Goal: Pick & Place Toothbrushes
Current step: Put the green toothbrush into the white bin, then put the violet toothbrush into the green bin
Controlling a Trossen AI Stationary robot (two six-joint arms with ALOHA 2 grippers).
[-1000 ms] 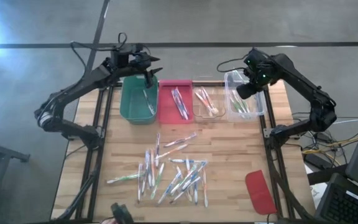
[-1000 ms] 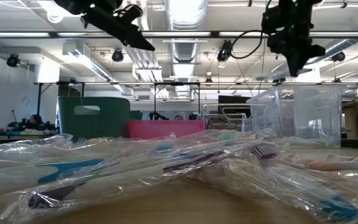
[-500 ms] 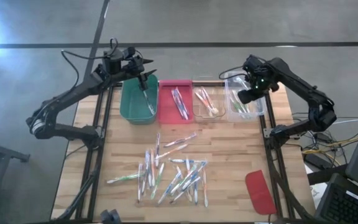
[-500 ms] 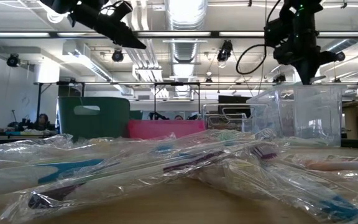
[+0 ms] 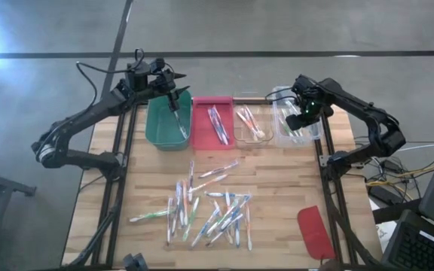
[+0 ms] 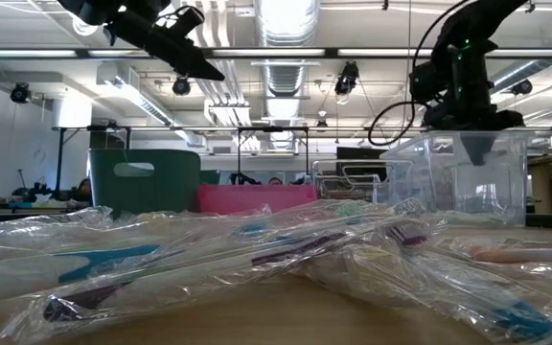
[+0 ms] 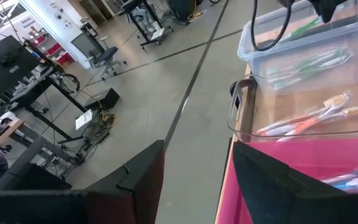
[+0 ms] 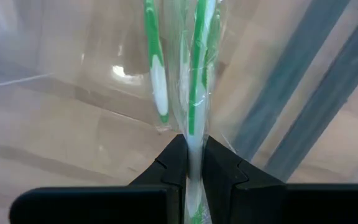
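Inside the clear bin (image 5: 298,129), a green toothbrush (image 8: 193,127) is pinched by the right gripper (image 8: 190,163); if released tilted, it may snag. Left gripper (image 5: 173,96) is held open, empty.

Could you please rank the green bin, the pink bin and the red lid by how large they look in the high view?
1. green bin
2. pink bin, only slightly smaller
3. red lid

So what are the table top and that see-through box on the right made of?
The table top looks like wood: pale brown with plank lines running along it, and a matte finish. The see-through box seems to be clear, glossy plastic, since the room shows through its walls and light glints on them. The right gripper is shut on a wrapped green toothbrush inside it.
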